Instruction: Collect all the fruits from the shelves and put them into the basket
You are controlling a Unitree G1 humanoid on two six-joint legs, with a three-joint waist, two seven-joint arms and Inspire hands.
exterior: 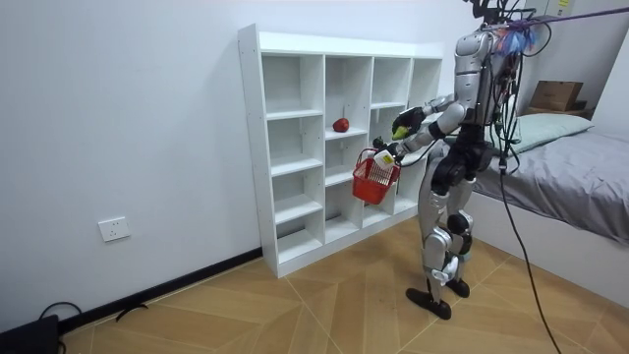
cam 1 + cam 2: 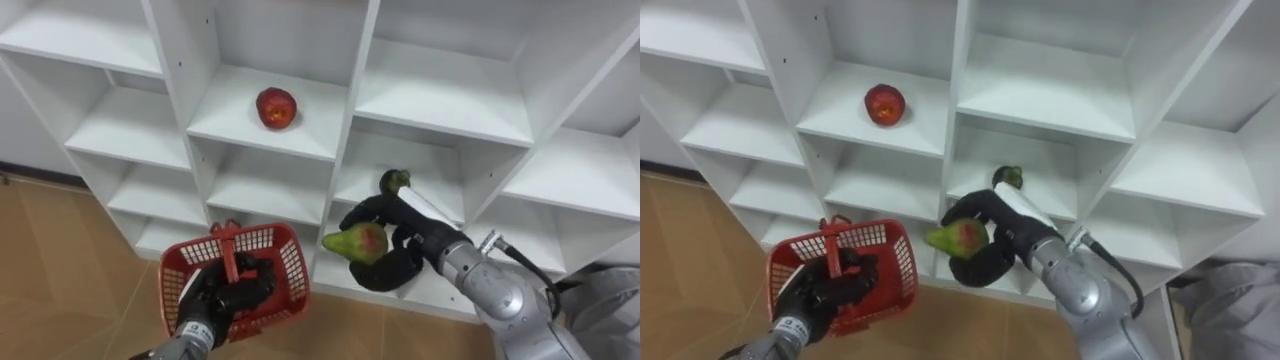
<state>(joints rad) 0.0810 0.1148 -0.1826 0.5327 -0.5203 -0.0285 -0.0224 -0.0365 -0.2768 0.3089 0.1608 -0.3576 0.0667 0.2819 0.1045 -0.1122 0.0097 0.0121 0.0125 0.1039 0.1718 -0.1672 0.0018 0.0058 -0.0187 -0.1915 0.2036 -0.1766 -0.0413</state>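
There were three fruits: one red apple [image 2: 277,107], one green-and-red fruit [image 2: 358,241] and one small dark green fruit [image 2: 394,181]. There was one red basket [image 2: 293,268] and one white closet [image 2: 440,95]. The room also had one bed [image 1: 580,172], one cardboard box [image 1: 556,94] and one wall socket [image 1: 114,229].

An apple [image 2: 277,107] is resting on a closet [image 2: 440,90] shelf above and behind the basket [image 2: 287,262] in the left hand [image 2: 225,298], with another fruit [image 2: 358,241] being held right of it in the right hand [image 2: 395,268].
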